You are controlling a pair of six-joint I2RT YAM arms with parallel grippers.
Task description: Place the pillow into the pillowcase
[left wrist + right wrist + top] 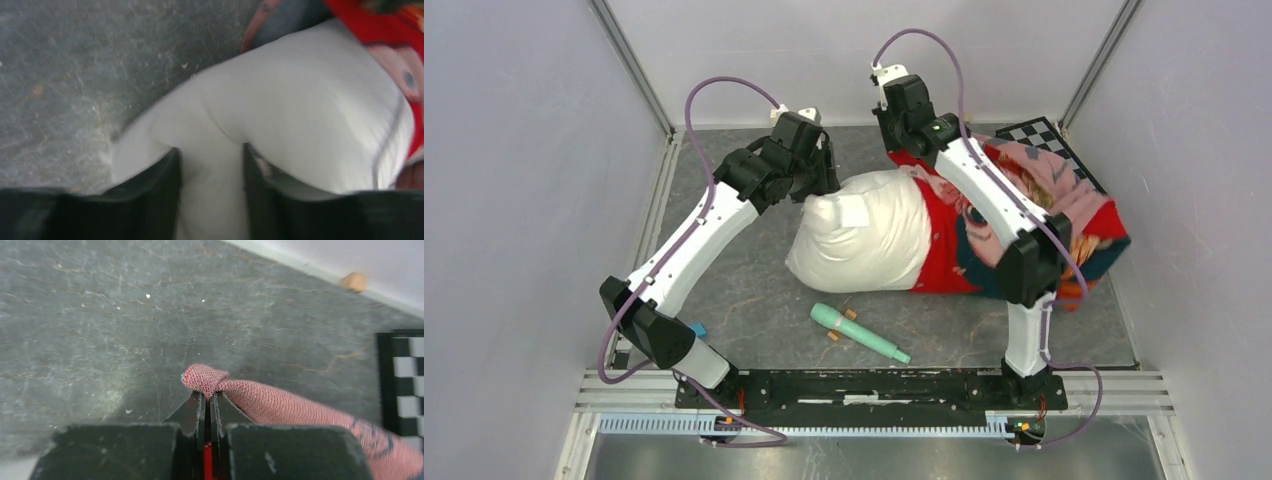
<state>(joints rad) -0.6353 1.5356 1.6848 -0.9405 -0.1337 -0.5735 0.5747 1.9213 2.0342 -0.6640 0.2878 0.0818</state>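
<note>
Soft, even light, faint shadows; top view sharp, left wrist view blurry.

**Robotics laboratory test cell.** Plain pale panel walls [514, 150], framed by aluminium posts [629, 62], enclose a scuffed grey tabletop [754, 290]. Two white-and-black arms, the left arm [694, 240] and the right arm [994, 195], are bolted to a black base plate [874, 385] at the near edge. Purple cables [724, 79] loop from their joints. A black-and-white checkerboard [1046, 133] lies in the far right corner.

The puffy white pillow [864, 240] lies with one end inside the crumpled red pillowcase [939, 255], which covers part of the checkerboard [1042, 133].
</note>
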